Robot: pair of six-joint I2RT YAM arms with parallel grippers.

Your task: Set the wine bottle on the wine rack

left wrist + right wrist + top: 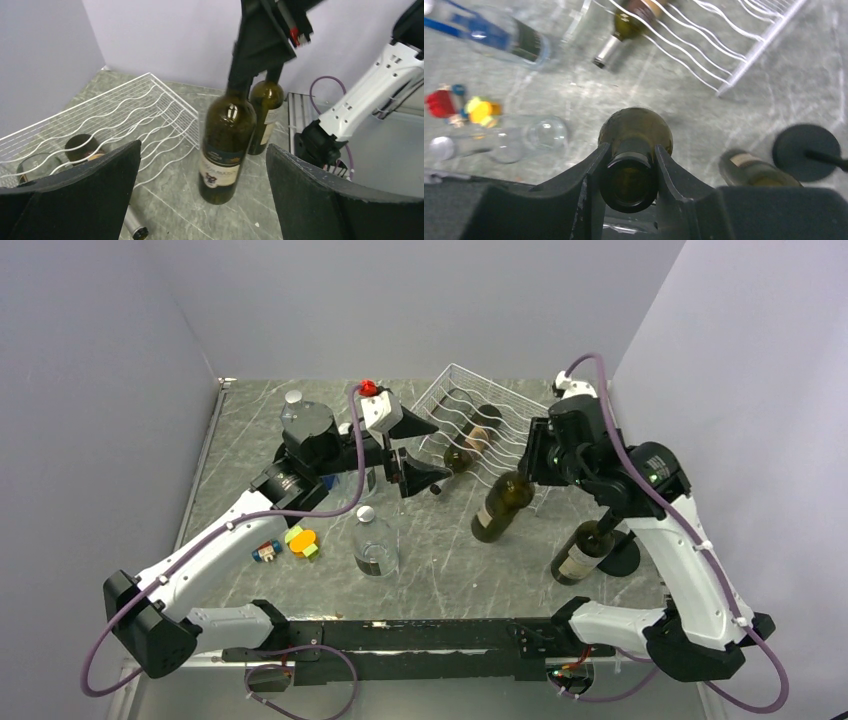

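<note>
My right gripper (pixel 528 468) is shut on the neck of a dark green wine bottle (pixel 500 506). The bottle leans, its base well above the table in front of the white wire wine rack (pixel 497 400). The right wrist view shows the fingers (pixel 591 172) clamped on the bottle's mouth (pixel 630 182). My left gripper (pixel 432 450) is open and empty, left of the rack. In its own view the held bottle (pixel 226 150) stands between its spread fingers (pixel 80 192), further off. One dark bottle lies in the rack.
A second wine bottle (pixel 579 552) stands by a black round base (pixel 622 556) at right. A clear plastic bottle (pixel 374 542) stands mid-table and another (pixel 300 416) at back left. Small coloured toys (pixel 300 541) lie at left. Grey walls enclose the table.
</note>
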